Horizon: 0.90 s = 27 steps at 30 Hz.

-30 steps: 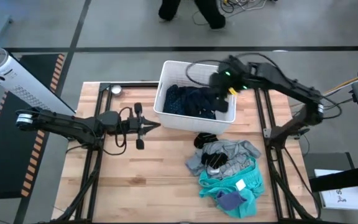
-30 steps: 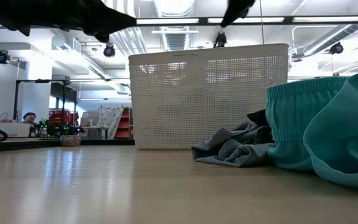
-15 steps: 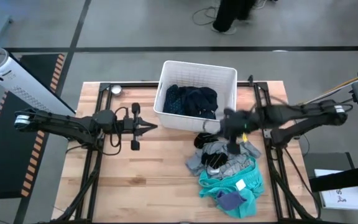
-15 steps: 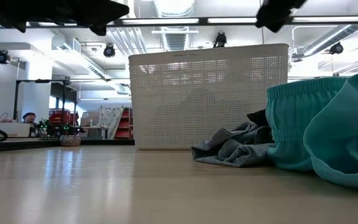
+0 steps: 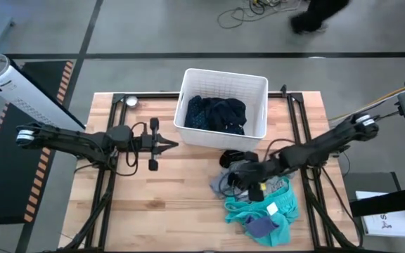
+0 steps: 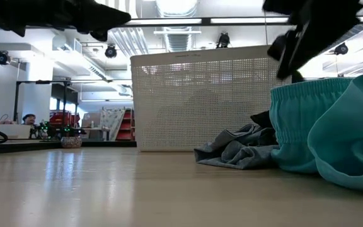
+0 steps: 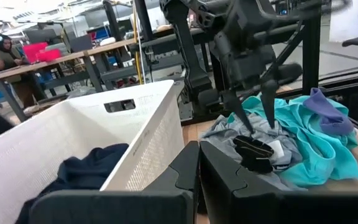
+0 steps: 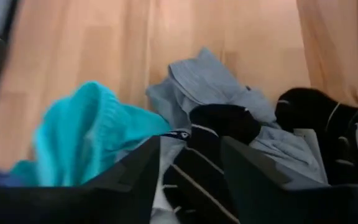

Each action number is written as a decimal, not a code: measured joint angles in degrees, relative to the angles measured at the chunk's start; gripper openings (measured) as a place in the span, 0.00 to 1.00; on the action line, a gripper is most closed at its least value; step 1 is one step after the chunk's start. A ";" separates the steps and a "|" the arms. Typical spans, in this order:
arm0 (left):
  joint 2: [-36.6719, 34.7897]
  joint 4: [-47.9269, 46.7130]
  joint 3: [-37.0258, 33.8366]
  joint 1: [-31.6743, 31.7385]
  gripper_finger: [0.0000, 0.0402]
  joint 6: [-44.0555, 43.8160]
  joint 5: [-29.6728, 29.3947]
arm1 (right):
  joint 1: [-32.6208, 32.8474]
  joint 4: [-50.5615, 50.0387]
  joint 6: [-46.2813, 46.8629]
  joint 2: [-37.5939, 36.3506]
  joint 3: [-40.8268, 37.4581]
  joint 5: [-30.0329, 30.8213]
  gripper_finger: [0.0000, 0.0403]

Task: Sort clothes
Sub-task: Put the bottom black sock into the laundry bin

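A dark navy garment (image 5: 216, 112) lies in the white basket (image 5: 223, 72) at the table's far middle. A pile lies on the table near the basket's right end: a grey garment (image 5: 220, 184), a black piece (image 5: 230, 157), a teal garment (image 5: 283, 204) with a white label (image 5: 273, 209), and a small purple-blue piece (image 5: 262, 226). My right gripper (image 5: 247, 177) is open, pointing down just over the grey and black pieces (image 7: 253, 149); the black piece shows between its fingers in the right wrist view (image 8: 191, 143). I cannot tell whether it touches them. My left gripper (image 5: 176, 143) is shut and empty, left of the basket.
Dark metal frame rails (image 5: 107, 183) run along both sides of the wooden table. A small round object (image 5: 130, 101) lies at the far left corner. A person (image 5: 315, 14) walks on the floor beyond the far edge. Bare wood (image 5: 167, 204) lies at the near left.
My right gripper has gone from above the basket's right end toward the table's near edge and down, and now stands over the clothes pile. The pile and the navy garment in the basket have kept still.
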 joint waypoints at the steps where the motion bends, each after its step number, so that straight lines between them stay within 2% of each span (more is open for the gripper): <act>1: 0.00 0.02 -0.37 0.00 0.00 -0.18 0.00 | -0.02 0.32 0.17 1.20 0.00 0.11 0.43; 9: 0.02 1.50 -2.52 0.00 0.00 -1.23 0.02 | -0.28 0.79 0.11 10.20 0.24 1.04 0.56; 15: -0.02 2.10 -2.52 0.00 0.00 -1.25 0.02 | -0.69 0.81 -0.26 14.11 2.18 1.33 0.54; 19: 0.26 2.07 -2.52 0.00 0.00 -1.24 0.02 | -0.92 0.80 -0.52 16.24 2.65 2.75 0.41; 25: 0.42 2.03 -2.52 0.00 0.00 -1.25 0.04 | -0.92 -0.51 -1.34 17.00 4.26 1.20 0.05; 27: 0.42 2.04 -2.52 0.00 0.00 -1.25 0.04 | -0.82 -1.42 -2.38 16.52 6.12 1.01 0.03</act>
